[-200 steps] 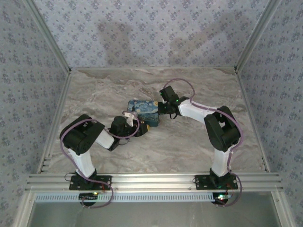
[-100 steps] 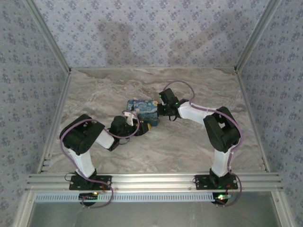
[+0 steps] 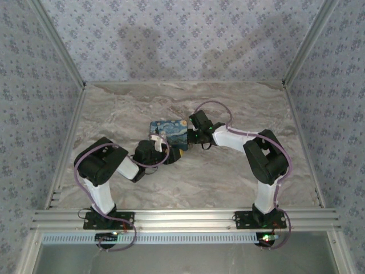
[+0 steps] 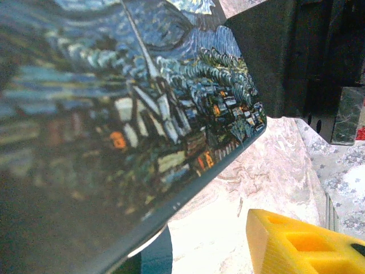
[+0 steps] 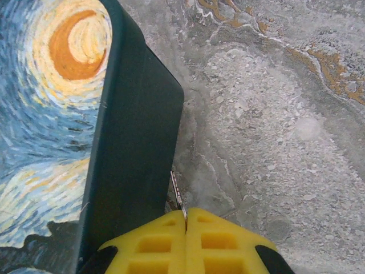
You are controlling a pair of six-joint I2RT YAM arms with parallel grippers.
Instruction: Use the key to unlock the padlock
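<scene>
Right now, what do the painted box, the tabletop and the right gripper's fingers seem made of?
Painted box: rigid, perhaps tin or coated board; glossy printed swirls, smooth dark side catching light.
Tabletop: marble look, matte grey-beige veining; could be printed laminate.
Right gripper fingers: yellow moulded plastic, judging by recessed cells, pinching a thin silvery key, likely metal.

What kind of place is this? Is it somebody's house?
Probably not a house but a robot test booth: the left arm and right arm are bolted to a metal rail, patterned walls close in three sides, and a painted box sits on the marble-look table.
</scene>
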